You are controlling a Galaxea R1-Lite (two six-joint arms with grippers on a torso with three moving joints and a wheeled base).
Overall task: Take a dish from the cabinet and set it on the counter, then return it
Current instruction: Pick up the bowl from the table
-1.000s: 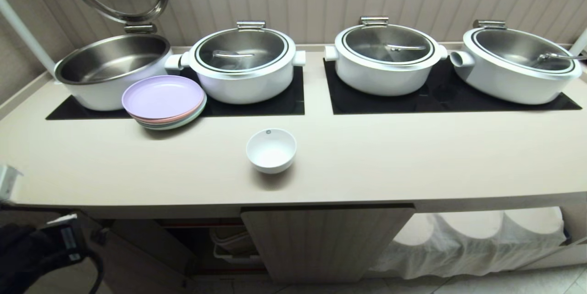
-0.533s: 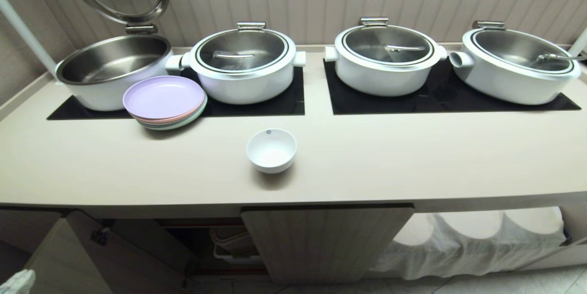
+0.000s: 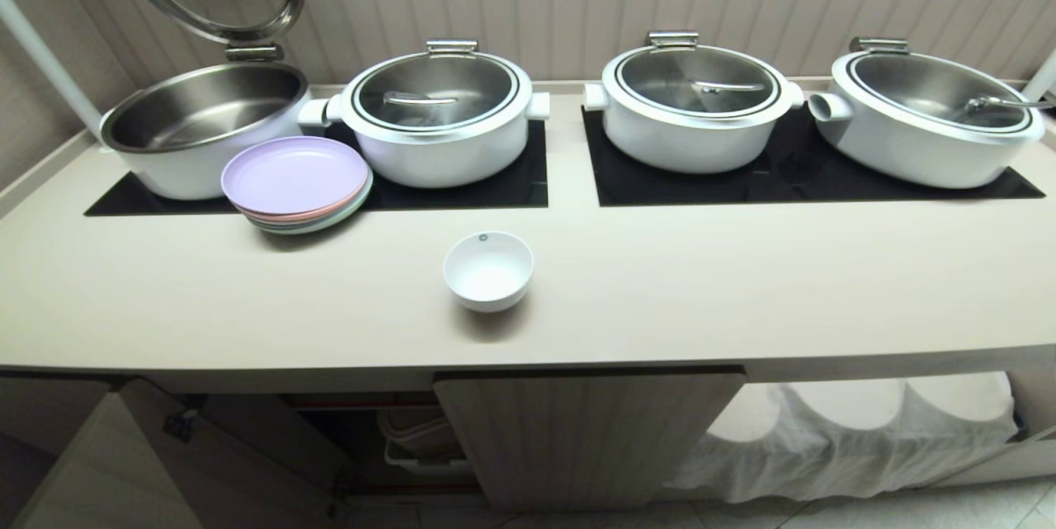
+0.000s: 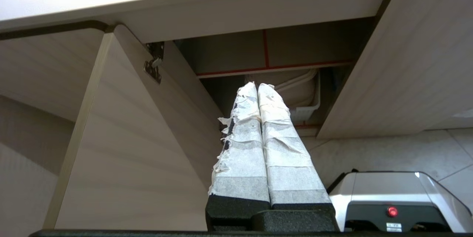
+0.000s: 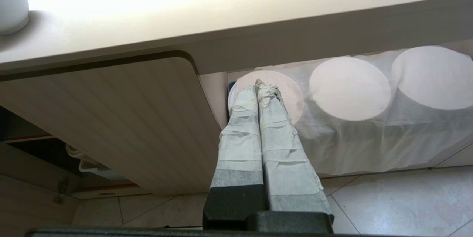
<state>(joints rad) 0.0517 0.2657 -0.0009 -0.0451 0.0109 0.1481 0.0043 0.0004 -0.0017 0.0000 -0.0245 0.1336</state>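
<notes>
Dish [image 3: 487, 270] sat on desk [image 3: 701, 290]; both tools, left tool [image 4: 257, 86] and right tool [image 5: 261, 84], hung clenched, empty, below. Return called for a wide-open approach over the rim, I judged.

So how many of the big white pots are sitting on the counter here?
4, in a row along the wall: open pot with raised lid far left, lidded pot beside it, lidded pot right of centre, fourth pot far right. None seems hidden.

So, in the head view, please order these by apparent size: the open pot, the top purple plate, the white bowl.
1. Open pot, largest.
2. Purple plate, clearly smaller across.
3. White bowl, smallest, though it stands nearest the camera, so the ranking looks safe.
</notes>
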